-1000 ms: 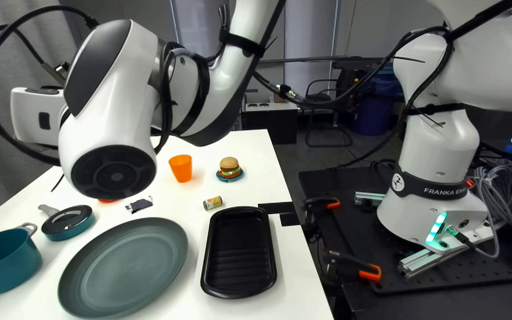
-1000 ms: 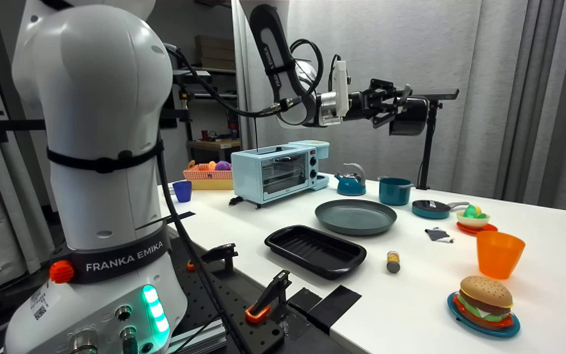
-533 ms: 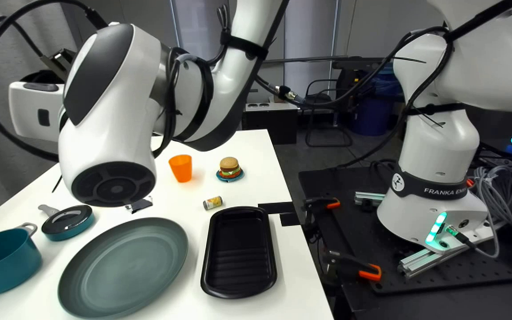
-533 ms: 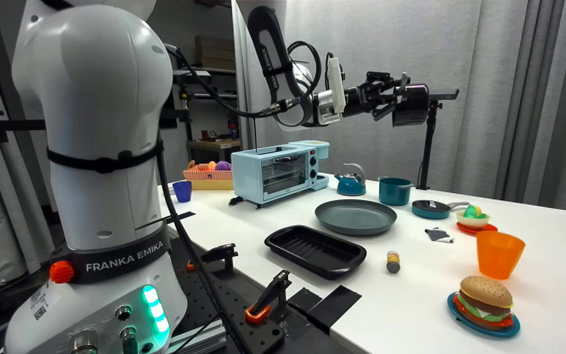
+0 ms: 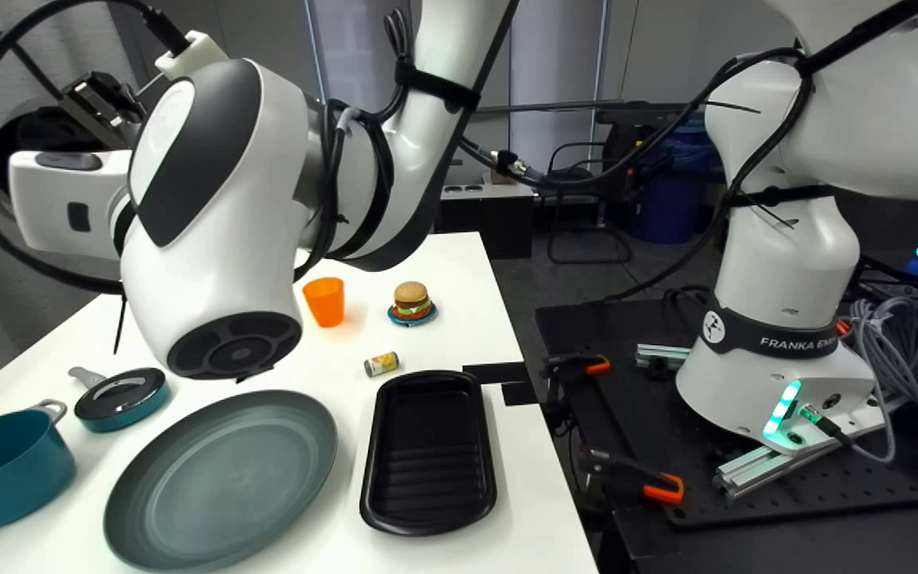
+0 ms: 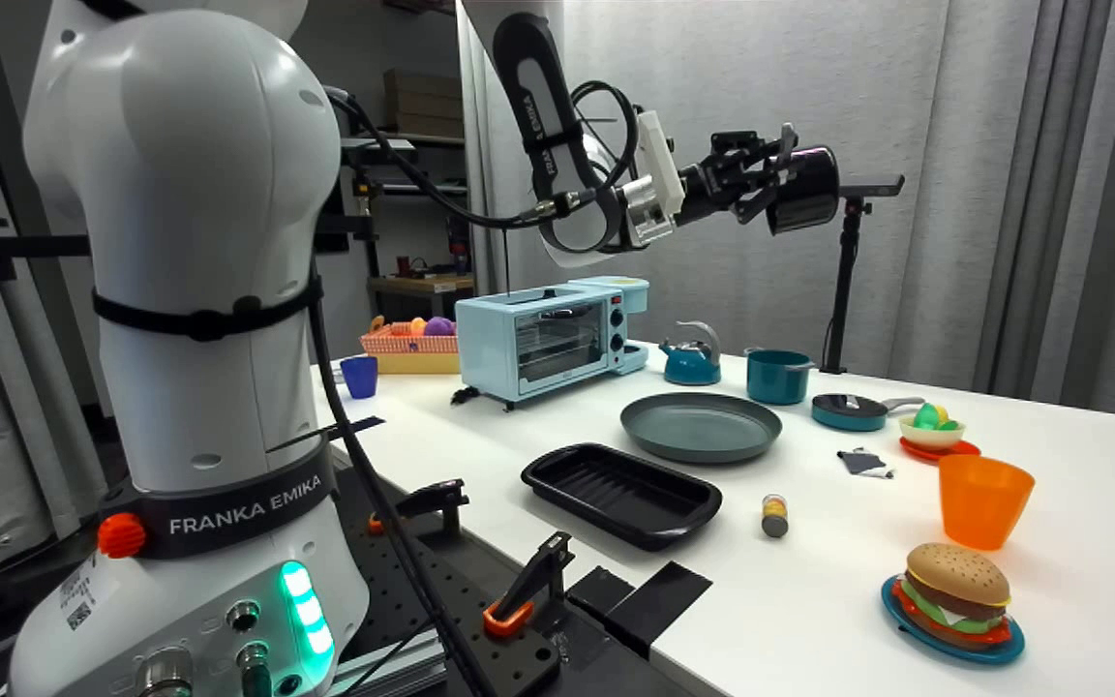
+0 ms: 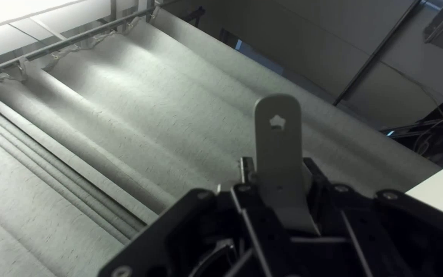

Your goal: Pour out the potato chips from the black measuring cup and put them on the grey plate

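High above the table, the black measuring cup (image 6: 807,189) hangs from my gripper (image 6: 778,172), which is shut on its handle. The wrist view has the flat grey handle (image 7: 278,154) with a star-shaped hole, held between the two fingers of my gripper (image 7: 279,169). In an exterior view part of the dark cup (image 5: 29,131) shows behind the arm. It is tilted, its outer side raised; its inside cannot be seen. No potato chips are visible. The grey plate (image 5: 224,478) lies bare on the table, below and closer to the robot than the cup, seen in both exterior views.
Beside the plate lie a black ridged tray (image 5: 429,454), a teal pot (image 5: 9,470) and a dark pan (image 5: 120,401). An orange cup (image 6: 983,499), a toy burger (image 6: 956,590), a small can (image 6: 774,516), a kettle (image 6: 690,365) and a pale blue oven (image 6: 548,339) also stand here.
The held cup has risen and gone from level to tilted, its outer side up. In an exterior view the wrist has turned and sunk slightly to the right. Things on the table are unmoved.
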Tool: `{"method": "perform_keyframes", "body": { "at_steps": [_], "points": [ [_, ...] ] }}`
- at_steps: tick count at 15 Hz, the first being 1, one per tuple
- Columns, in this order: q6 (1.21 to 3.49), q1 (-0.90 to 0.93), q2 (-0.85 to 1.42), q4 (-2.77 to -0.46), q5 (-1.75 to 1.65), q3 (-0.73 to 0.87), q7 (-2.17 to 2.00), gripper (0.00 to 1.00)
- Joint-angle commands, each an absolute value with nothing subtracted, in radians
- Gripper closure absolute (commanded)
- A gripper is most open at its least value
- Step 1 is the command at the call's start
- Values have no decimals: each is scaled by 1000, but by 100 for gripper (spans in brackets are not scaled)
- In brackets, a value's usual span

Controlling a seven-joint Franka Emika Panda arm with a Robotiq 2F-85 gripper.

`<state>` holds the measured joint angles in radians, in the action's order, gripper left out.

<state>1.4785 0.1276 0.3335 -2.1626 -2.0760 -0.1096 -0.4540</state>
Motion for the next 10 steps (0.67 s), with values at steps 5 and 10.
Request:
{"method": "perform_keyframes", "body": {
  "at_steps": [5,10],
  "points": [
    [1418,132,333,-2189,-2176,-111,-434,92],
    [1401,130,334,-2189,-2166,-113,-432,92]
  ]
}}
